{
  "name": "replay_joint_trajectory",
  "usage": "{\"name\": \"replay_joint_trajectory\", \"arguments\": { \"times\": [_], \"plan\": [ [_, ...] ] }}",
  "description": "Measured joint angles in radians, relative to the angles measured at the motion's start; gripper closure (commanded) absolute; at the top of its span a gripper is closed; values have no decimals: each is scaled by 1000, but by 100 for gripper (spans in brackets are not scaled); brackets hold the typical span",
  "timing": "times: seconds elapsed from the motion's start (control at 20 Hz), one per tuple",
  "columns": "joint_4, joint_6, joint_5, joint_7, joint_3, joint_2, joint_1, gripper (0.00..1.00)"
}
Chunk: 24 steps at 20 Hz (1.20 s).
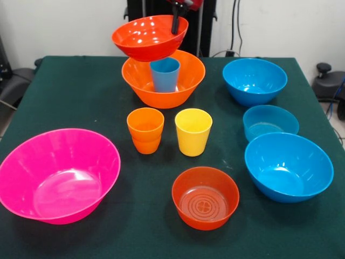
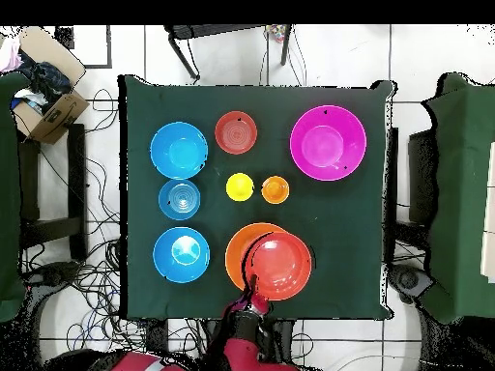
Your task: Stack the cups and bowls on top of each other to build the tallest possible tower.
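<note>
My gripper (image 1: 176, 24) is shut on the rim of a red-orange bowl (image 1: 145, 38) and holds it tilted in the air above the big orange bowl (image 1: 161, 97). A blue cup (image 1: 165, 74) stands upright inside the big orange bowl, just under the held bowl. In the overhead view the gripper (image 2: 253, 285) holds the red-orange bowl (image 2: 282, 263) over the big orange bowl (image 2: 234, 256) and hides the blue cup. The orange cup (image 1: 145, 129) and the yellow cup (image 1: 193, 131) stand side by side at mid-table.
On the green table (image 1: 81, 91) stand a big pink bowl (image 1: 59, 172), a second red-orange bowl (image 1: 205, 197), two larger blue bowls (image 1: 254, 81) (image 1: 288, 166) and a small shallow blue bowl (image 1: 269, 122). A cardboard box (image 2: 48, 111) sits off the table.
</note>
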Motion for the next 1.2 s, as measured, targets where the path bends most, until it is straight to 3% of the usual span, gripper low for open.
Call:
{"name": "replay_joint_trajectory", "arguments": {
  "times": [0.75, 1.2],
  "plan": [
    [-2, 0, 141, 12, -1, 18, 95, 100],
    [-8, 0, 184, 64, -1, 23, 128, 100]
  ]
}}
